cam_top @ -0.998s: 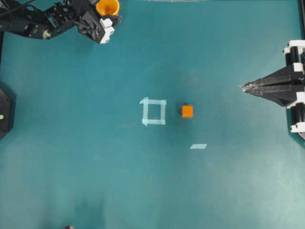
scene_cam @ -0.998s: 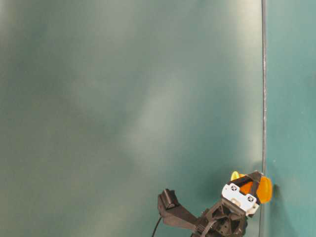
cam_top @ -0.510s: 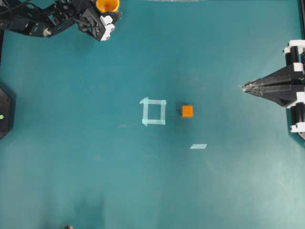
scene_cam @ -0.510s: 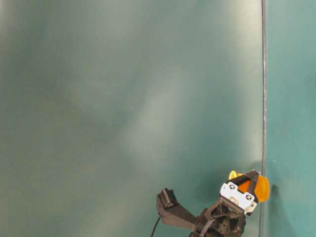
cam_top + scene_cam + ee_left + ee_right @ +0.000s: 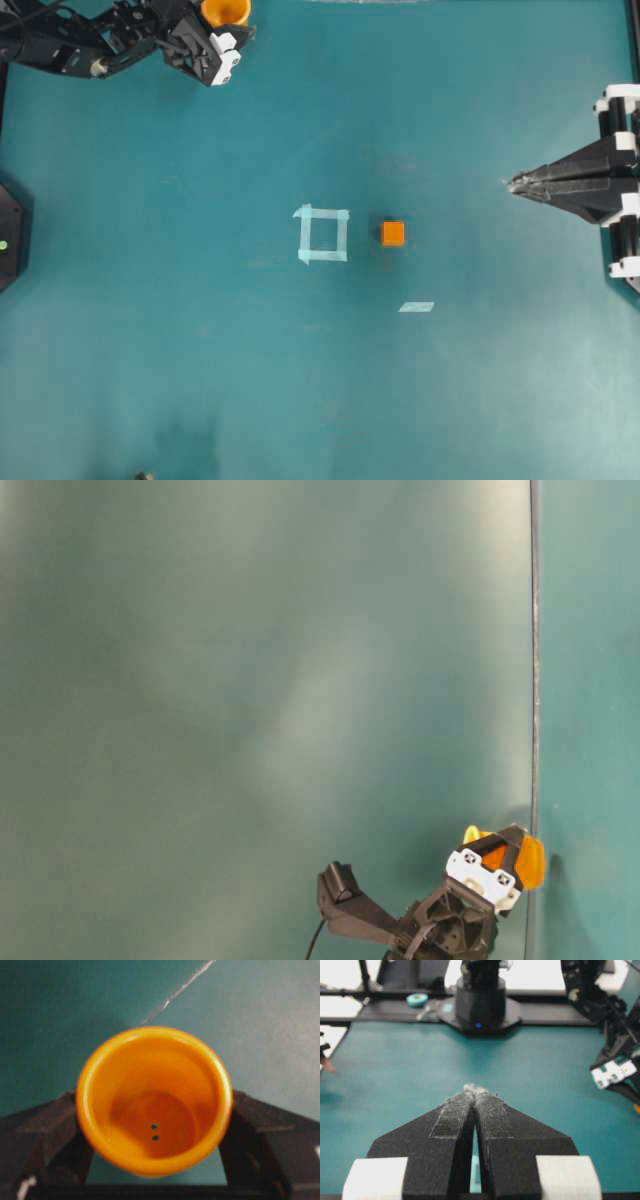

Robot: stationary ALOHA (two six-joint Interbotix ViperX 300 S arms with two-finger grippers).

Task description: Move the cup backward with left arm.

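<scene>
The left end effector sits at the far edge of the table, at about eleven o'clock in the overhead view. Its jaws stand wide, one on each side of the cup, and the wrist view shows the dark fingers pressed close against the cup's walls, so the cup appears to be held between them. The cup is upright, mouth up, empty, with two small dark specks on its floor. In the table-level view the cup shows as an orange shape behind the white clips of the end effector, right beside the seam where the table meets the back wall.

Judged from this, the moving part of the task looks essentially done: the cup is as far back as the table allows, well apart from the tape square and the small orange cube near the centre. What seems left is to part the jaws from the cup and draw the left arm away without tipping it. Whether the cup's base rests on the table or hangs just above it cannot be told.

The right end effector lies at three o'clock, its jaws closed together on nothing, well apart from everything else.
</scene>
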